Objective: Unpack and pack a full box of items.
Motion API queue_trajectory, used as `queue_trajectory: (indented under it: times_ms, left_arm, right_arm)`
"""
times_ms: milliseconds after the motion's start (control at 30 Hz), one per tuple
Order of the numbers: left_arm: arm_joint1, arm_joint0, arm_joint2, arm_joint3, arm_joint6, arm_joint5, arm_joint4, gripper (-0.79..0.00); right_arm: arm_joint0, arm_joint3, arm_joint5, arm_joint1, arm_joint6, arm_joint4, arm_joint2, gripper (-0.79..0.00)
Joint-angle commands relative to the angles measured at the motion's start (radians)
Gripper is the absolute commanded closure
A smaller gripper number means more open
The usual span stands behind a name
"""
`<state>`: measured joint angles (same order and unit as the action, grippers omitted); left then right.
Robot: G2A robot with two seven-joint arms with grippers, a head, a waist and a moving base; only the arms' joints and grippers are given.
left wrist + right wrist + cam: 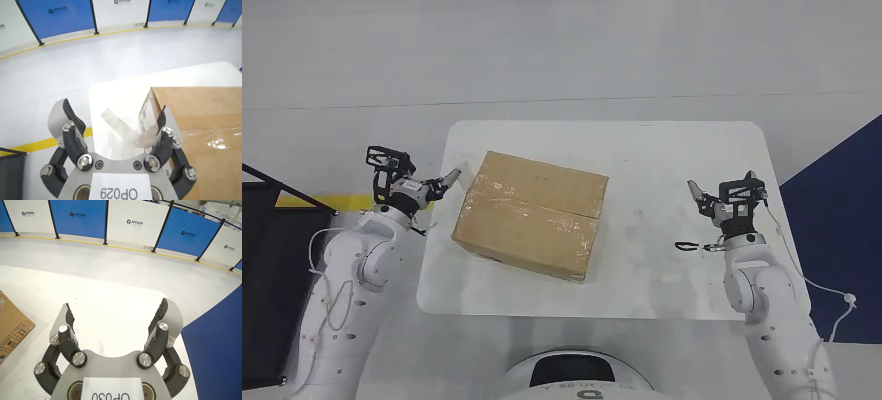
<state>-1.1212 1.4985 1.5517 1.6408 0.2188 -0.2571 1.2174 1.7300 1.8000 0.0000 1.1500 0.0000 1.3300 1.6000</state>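
One taped cardboard box (532,213) sits skewed on the white table (672,160), nearer its left edge. Stiff, and probably heavy if full. The glossy tape looks slick, so best hold is the loose tape strip (121,126) or the flap seam. Left gripper (114,106) gapes at the box corner; right gripper (115,303) gapes well apart. Grey floor (94,62), fenced cell.

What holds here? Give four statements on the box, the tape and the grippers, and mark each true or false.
1. The box lies open. False: its flaps are shut.
2. The left gripper is open. True.
3. A tape strip hangs at the left gripper, beside the box's end. True.
4. The right gripper grips the box. False: it is open and empty, over the table, apart from the box.
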Motion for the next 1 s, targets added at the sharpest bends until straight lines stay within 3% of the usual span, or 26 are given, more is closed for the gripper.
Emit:
queue_trajectory:
  times_ms: [0, 233, 567, 667, 767, 967]
  left_arm:
    - [-0.003, -0.017, -0.042, -0.03, -0.008, 0.004, 0.052, -0.785]
    - [-0.002, -0.019, -0.058, -0.072, -0.041, -0.1, 0.024, -0.785]
    - [0.021, 0.023, 0.054, -0.049, -0.047, -0.386, -0.176, -0.785]
    - [0.026, 0.039, 0.078, -0.036, -0.047, -0.432, -0.211, -0.785]
    - [0.029, 0.053, 0.103, -0.028, -0.047, -0.436, -0.265, -0.785]
    - [0.032, 0.043, 0.111, -0.035, -0.016, -0.284, -0.125, -0.785]
  right_arm:
    - [0.0, 0.0, 0.0, 0.0, 0.0, 0.0, 0.0, -0.785]
    - [0.0, 0.0, 0.0, 0.0, 0.0, 0.0, 0.0, -0.785]
    - [0.0, 0.0, 0.0, 0.0, 0.0, 0.0, 0.0, -0.785]
    - [0.0, 0.0, 0.0, 0.0, 0.0, 0.0, 0.0, -0.785]
    - [0.0, 0.0, 0.0, 0.0, 0.0, 0.0, 0.0, -0.785]
    - [0.0, 0.0, 0.0, 0.0, 0.0, 0.0, 0.0, -0.785]
